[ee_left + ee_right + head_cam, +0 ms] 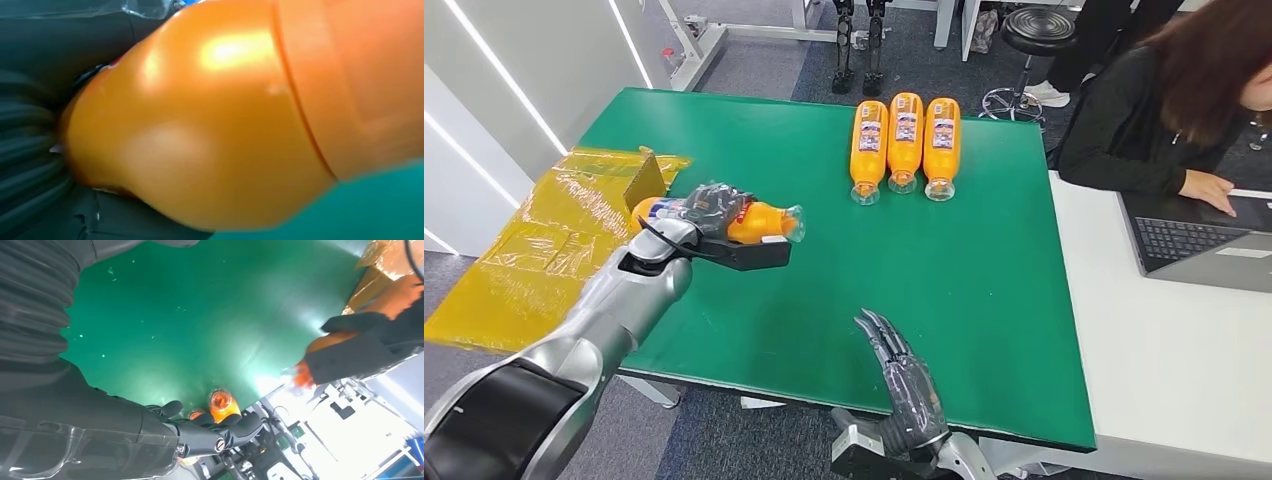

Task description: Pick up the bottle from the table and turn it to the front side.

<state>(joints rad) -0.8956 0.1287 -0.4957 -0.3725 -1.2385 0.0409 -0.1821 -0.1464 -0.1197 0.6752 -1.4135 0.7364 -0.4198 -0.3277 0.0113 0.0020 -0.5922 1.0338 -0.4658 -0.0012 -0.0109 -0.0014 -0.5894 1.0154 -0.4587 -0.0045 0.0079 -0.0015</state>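
Observation:
My left hand (714, 225) grips an orange bottle (759, 221) above the left part of the green table (984, 290). The bottle lies on its side, clear cap toward the right, its label partly hidden by my fingers. Up close, the orange bottle (210, 125) bulges out of my left hand (30, 145). My right hand (902, 380) hovers over the table's near edge, fingers apart and holding nothing. From the right wrist, my right hand (150, 430) appears low over the mat, with the held bottle (345, 335) farther off.
Three orange bottles (905, 143) lie side by side at the table's far middle, caps toward me. A yellow plastic-wrapped box (554, 235) sits on the table's left end. A person (1164, 100) works at a laptop (1199, 240) on the white desk to the right.

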